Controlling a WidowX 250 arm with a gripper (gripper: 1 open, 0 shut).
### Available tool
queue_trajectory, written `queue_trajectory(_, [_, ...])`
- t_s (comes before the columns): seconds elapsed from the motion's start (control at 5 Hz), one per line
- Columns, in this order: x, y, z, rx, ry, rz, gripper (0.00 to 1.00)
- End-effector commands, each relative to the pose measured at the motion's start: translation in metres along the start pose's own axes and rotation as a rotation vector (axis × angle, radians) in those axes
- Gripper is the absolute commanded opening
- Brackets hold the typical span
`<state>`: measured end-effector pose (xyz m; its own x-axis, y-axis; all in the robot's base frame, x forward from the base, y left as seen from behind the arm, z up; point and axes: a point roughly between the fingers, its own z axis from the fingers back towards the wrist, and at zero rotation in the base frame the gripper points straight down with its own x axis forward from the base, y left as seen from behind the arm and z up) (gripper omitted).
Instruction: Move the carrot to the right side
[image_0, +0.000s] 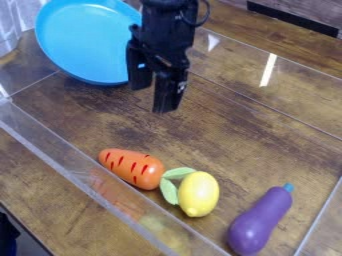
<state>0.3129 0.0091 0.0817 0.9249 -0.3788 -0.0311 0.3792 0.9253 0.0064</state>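
The carrot (131, 167) is a short, stubby orange-red toy with short red stripes. It lies on the wooden table near the front left, beside the clear plastic wall. My gripper (151, 91) hangs above the table behind the carrot. Its two black fingers point down and stand apart, open and empty. It is clearly above and behind the carrot, not touching it.
A yellow lemon (195, 192) with a green leaf lies right of the carrot, almost touching it. A purple eggplant (259, 221) lies at the front right. A blue plate (83, 38) sits at the back left. A clear plastic wall (60, 150) borders the front left.
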Motion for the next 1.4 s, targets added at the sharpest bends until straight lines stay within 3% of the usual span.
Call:
queue_trajectory(0.0, [0.000,0.010,0.002,0.014,-0.031,-0.049,1.00])
queue_trajectory(0.4, [-0.002,0.013,-0.020,0.012,-0.032,-0.132,1.00])
queue_trajectory(0.8, [-0.005,0.011,-0.053,0.024,-0.018,-0.303,1.00])
queue_trajectory(1.2, [-0.008,0.010,-0.057,0.019,0.002,-0.351,1.00])
